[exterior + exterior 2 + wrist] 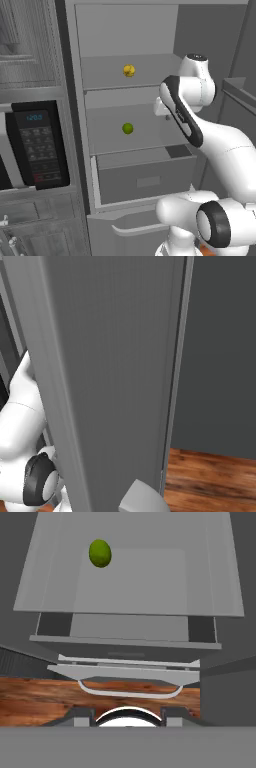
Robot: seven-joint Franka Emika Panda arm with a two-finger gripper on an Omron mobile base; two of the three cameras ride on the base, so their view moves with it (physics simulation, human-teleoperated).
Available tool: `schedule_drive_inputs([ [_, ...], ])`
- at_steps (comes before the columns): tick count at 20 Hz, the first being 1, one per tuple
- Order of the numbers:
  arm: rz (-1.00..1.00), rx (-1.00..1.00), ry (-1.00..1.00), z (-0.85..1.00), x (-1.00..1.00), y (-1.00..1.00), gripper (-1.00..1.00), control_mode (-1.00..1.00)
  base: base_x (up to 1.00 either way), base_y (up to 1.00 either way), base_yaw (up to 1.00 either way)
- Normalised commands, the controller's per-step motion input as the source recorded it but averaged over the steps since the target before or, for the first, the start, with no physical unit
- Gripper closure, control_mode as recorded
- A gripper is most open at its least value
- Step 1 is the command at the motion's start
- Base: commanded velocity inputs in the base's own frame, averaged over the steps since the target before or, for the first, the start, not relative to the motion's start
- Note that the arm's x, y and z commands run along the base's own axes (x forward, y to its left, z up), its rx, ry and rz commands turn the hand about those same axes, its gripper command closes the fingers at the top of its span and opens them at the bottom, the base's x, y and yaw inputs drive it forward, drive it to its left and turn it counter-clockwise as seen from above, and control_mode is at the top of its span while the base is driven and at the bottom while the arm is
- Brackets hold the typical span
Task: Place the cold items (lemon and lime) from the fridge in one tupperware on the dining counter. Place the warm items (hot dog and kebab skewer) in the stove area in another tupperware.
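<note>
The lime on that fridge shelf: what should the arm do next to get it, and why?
Probably reach forward and to the left toward the lime. It lies loose on the middle shelf, apart from the fingers, which hold nothing in the hand view.

Fridge (80, 150) open: one lemon (129, 70) on upper shelf, one lime (127, 128) on shelf below. One drawer (145, 175) beneath. One microwave (37, 145) at left. One robot arm (210, 145).
</note>
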Motion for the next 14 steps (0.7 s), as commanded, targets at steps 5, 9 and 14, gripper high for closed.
schedule_drive_inputs([
  [5,0.00,0.02,-0.17,-0.17,0.00,0.04,-1.00,-1.00,0.00,0.00,0.00],
  [9,0.03,0.04,-0.24,-0.50,0.02,0.21,-1.00,-1.00,0.00,0.00,0.00],
  [14,0.00,0.00,-0.05,-0.30,0.13,0.33,-1.00,-1.00,0.00,0.00,0.00],
])
